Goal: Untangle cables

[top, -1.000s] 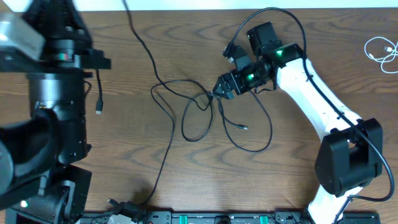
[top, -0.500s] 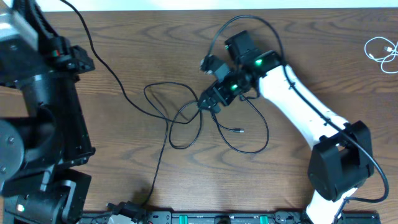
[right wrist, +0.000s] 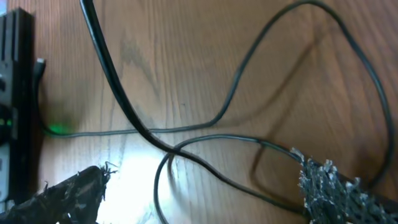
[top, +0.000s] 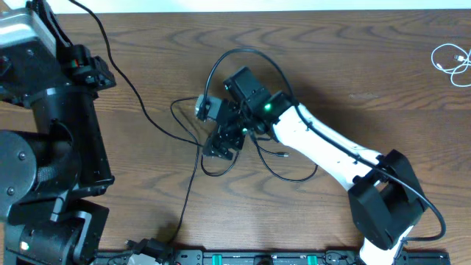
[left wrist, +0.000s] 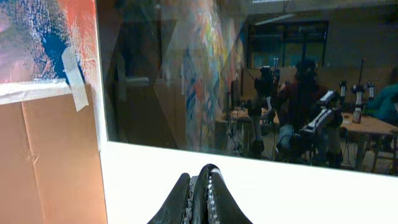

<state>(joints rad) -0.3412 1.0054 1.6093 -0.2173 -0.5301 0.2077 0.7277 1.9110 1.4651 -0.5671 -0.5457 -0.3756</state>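
Observation:
The black cables (top: 221, 129) lie tangled in loose loops on the wooden table (top: 353, 73). My right gripper (top: 219, 146) hovers low over the left part of the tangle. In the right wrist view it (right wrist: 205, 190) is open, with crossing black cables (right wrist: 168, 146) on the wood between its fingertips. One black cable (top: 125, 85) runs from the tangle up to the top left, by the raised left arm (top: 51, 110). My left gripper (left wrist: 200, 180) points at a wall, shut, with a thin strip pinched between its fingers. A white cable (top: 450, 62) lies coiled at the far right.
A power strip (top: 257, 258) runs along the table's front edge, and a black cable (top: 188, 199) leads down to it. It shows at the left edge of the right wrist view as a black bar (right wrist: 15, 93) with a green glow beside it.
My right arm has swung left and toward the front, from the tangle's right side to its left, jaws open. The left arm has turned, and the raised cable has shifted left.

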